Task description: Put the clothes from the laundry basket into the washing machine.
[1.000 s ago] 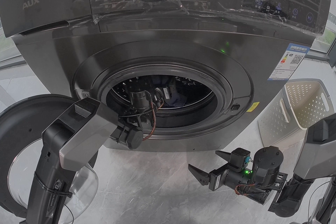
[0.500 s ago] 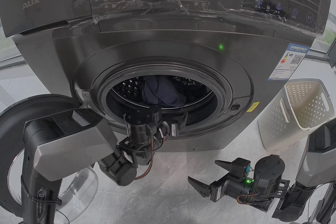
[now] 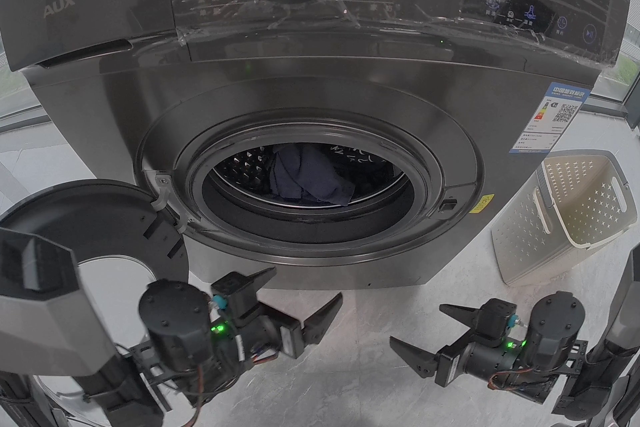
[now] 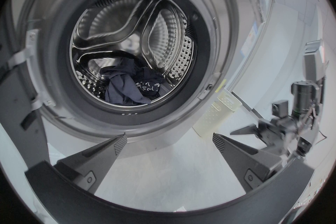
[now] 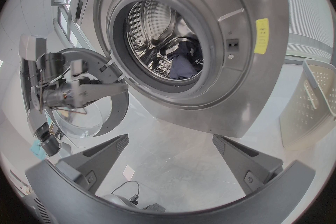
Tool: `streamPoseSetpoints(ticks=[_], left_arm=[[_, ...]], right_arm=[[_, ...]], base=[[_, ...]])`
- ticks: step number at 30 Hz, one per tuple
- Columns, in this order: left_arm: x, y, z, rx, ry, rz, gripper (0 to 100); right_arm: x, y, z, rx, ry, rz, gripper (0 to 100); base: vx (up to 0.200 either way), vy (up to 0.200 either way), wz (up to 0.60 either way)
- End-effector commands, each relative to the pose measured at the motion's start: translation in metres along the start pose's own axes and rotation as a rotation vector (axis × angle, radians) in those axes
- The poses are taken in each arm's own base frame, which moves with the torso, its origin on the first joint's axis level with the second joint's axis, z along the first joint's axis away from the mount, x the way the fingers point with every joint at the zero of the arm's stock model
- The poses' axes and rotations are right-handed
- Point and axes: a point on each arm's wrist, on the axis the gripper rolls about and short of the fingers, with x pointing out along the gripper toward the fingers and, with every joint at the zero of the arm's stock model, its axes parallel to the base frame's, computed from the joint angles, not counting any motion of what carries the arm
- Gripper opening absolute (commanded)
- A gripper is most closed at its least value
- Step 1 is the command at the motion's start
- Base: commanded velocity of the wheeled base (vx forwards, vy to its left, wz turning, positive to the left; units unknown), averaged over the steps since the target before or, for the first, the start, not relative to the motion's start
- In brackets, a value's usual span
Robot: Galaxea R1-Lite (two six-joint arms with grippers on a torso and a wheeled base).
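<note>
Navy clothes (image 3: 308, 173) sit crumpled inside the washing machine (image 3: 333, 91); left gripper (image 3: 308, 282) and right gripper (image 3: 417, 323) hang low before it, both spread wide.

The drum rim (image 3: 307, 216) hides the lower edge of the clothes (image 3: 307, 173). The door (image 3: 93, 225) is cut off at the head view's left edge and partly covered by the left arm (image 3: 47, 315). The basket (image 5: 315, 105) runs past the right wrist view's edge.

Dark grey metallic washing machine (image 3: 320, 81), navy blue clothes (image 3: 303, 173), one with small white markings, cream laundry basket (image 3: 587, 195) dotted with holes on the right, pale grey marbled floor (image 3: 373, 328)
</note>
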Motion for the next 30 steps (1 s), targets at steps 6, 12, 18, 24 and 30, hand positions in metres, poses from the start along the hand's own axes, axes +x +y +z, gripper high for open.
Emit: streamPoseSetpoints(ticks=[6,12,18,24,30], left_arm=[[-0.081,0.006,0.011,0.021,-0.002,-0.035,100],[-0.100,0.008,0.025,0.034,-0.081,-0.028,100],[-0.118,0.010,0.040,0.071,-0.161,-0.012,100],[-0.147,0.017,0.049,0.060,-0.174,0.023,100],[-0.184,0.036,0.045,0.057,-0.130,0.120,100]], right_arm=[[-0.037,-0.021,0.024,0.046,-0.134,-0.142,100],[-0.051,-0.023,0.030,0.048,-0.153,-0.188,100],[-0.085,-0.028,0.033,0.052,-0.113,-0.203,100],[-0.122,-0.033,0.027,0.050,-0.080,-0.213,100],[-0.153,-0.040,0.024,0.056,-0.150,-0.259,100]], base=[[0.000,0.000,0.00],[-0.033,0.000,0.00],[-0.200,0.000,0.00],[-0.200,0.000,0.00],[-0.167,0.000,0.00]])
